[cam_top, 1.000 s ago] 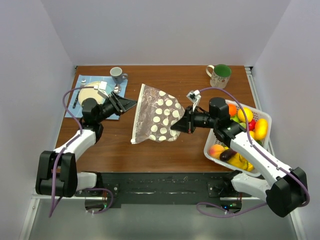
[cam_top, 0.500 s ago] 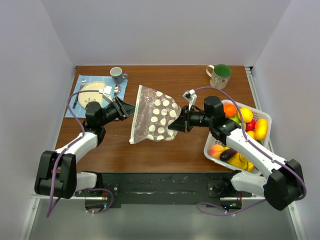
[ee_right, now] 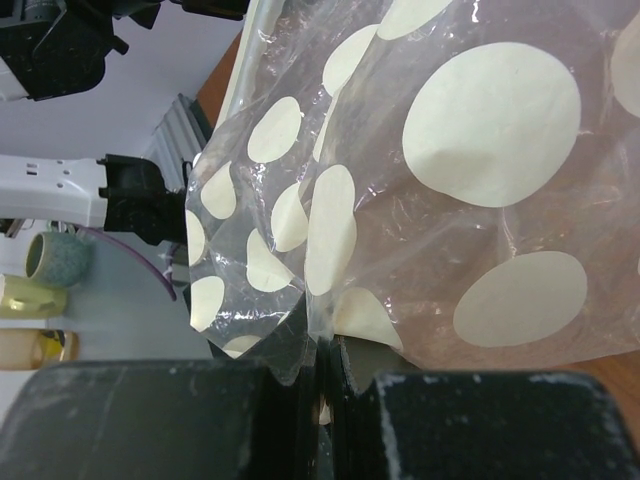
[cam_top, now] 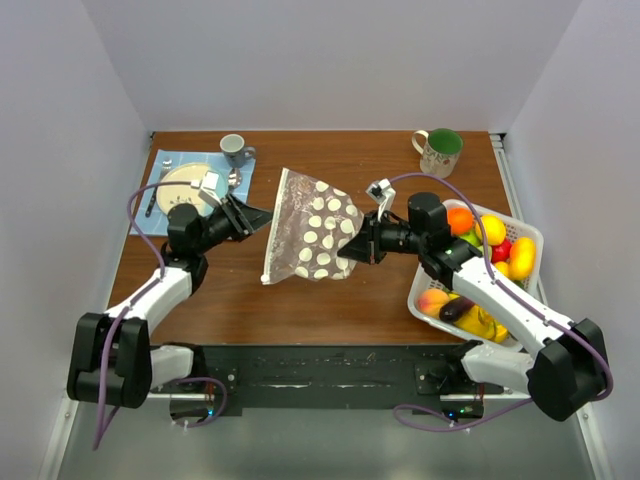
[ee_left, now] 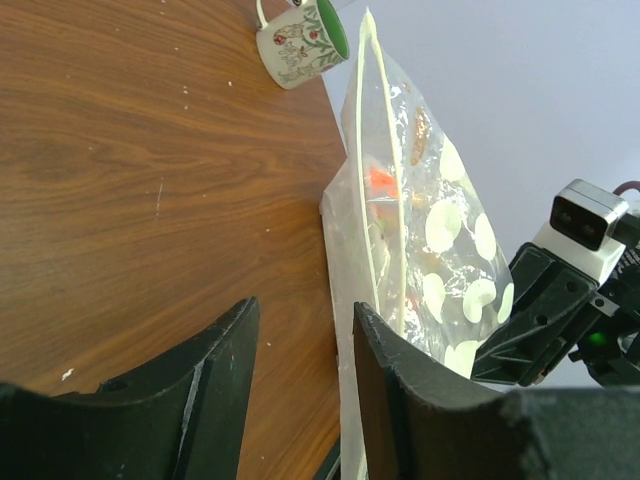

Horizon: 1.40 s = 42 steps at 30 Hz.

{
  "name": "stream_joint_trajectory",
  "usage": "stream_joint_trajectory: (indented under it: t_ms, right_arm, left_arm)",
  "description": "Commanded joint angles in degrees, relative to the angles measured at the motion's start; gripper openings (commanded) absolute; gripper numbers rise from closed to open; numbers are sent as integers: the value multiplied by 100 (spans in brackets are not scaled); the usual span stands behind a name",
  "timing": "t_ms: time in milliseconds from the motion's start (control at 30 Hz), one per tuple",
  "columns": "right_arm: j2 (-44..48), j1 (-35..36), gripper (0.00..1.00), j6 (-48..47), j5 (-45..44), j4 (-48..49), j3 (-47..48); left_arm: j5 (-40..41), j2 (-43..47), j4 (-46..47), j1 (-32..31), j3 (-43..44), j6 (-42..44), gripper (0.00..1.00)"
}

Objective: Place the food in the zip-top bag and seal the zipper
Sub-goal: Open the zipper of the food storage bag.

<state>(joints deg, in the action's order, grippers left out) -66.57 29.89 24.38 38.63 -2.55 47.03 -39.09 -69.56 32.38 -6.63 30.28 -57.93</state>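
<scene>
Held above the counter, your bag runs lengthwise up the frame, right tool clamped on its right edge, left tool half open, empty, just left of it.

In my right wrist view the zip-top bag runs off the top and right edges. The film pinched in my right gripper disappears between the fingers, which are themselves cut off at the bottom edge.

In my left wrist view my left gripper is also cropped at the bottom, and the mug is clipped at the top. The zipper runs down behind my right-hand finger, and I cannot tell whether it is pressed shut. Orange smudges show through the film, inside or behind it I cannot say.

From above, my right arm covers part of the basket and some of the food.
</scene>
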Motion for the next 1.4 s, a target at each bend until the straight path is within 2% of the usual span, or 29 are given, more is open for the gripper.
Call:
stream_joint_trajectory:
  t_ms: [0,433,833,933,1133,1333,1367]
  right_arm:
    - [153,26,4,-48,-66,97,254]
    - [214,26,3,-135,-224,-27,219]
    - [232,26,3,-4,-137,131,167]
    - [223,26,3,40,-102,166,158]
    - [170,26,3,155,-31,237,88]
    - [126,35,3,172,-40,395,70]
    - [118,43,3,164,-57,378,70]
  left_arm:
    - [-362,-163,715,39,-101,-296,47]
    - [-397,-58,691,338,-84,-306,52]
    - [-652,-321,989,338,-49,-350,52]
    - [-793,-514,1550,303,-128,-578,51]
    - [-776,-655,1623,110,-75,-614,51]
    - [-618,-717,1482,-57,4,-491,46]
    - [-548,-699,1421,-75,21,-456,39]
